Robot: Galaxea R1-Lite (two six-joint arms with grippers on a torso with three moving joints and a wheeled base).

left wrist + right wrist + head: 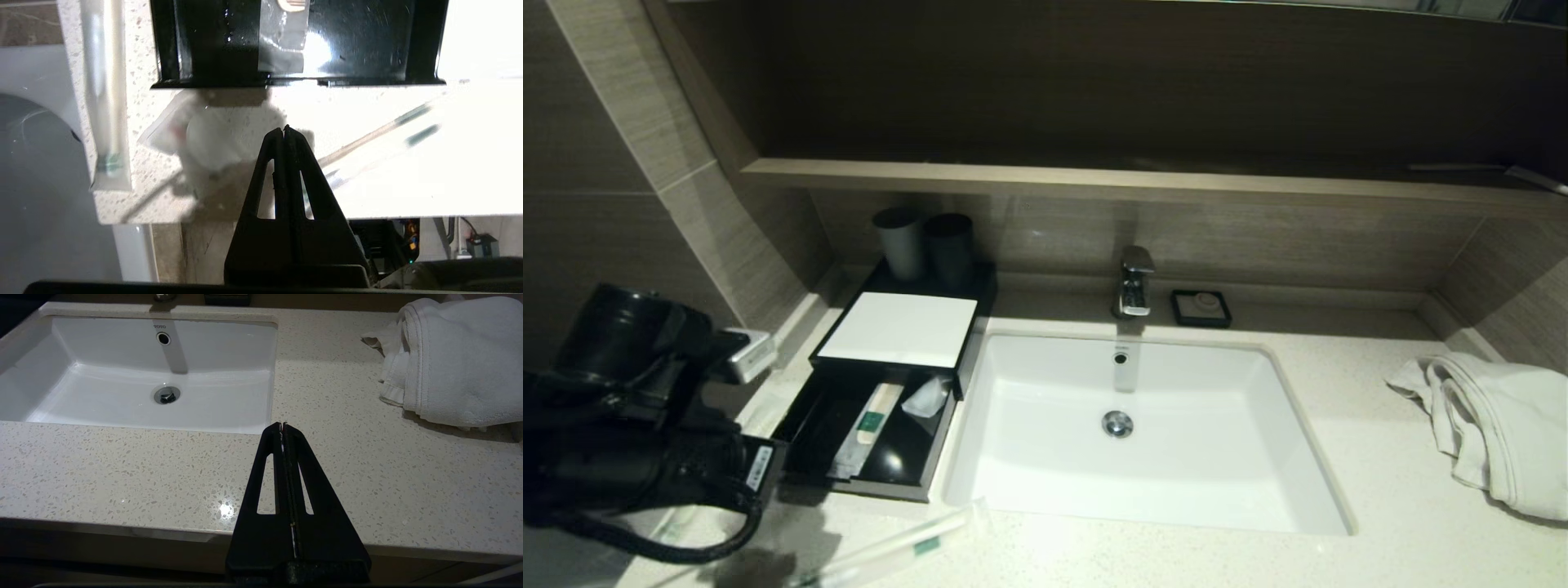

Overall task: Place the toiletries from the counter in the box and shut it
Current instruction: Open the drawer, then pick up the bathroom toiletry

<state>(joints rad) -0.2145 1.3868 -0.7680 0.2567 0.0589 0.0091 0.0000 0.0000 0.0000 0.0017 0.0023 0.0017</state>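
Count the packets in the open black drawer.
2. A long flat white sachet with a green band lies along the middle of the open black drawer; a crumpled white packet sits in its back right corner. Its near left corner is hidden.

1. The head view is dim; the upper wall [1094,82] sits in deep shadow under the shelf [1094,175].
2. The sink [1176,457] and white lid [900,328] are the brightest parts there.
3. Straight edges bow towards the head view's borders.
4. In the left wrist view the counter [408,163] is blown out by glare, and the packets [212,139] on it are blurred.
5. A hard reflection shines on the box floor [322,53].
6. The right wrist view is evenly lit and sharp, with a small highlight on the counter and a shadow under the towel [449,359].
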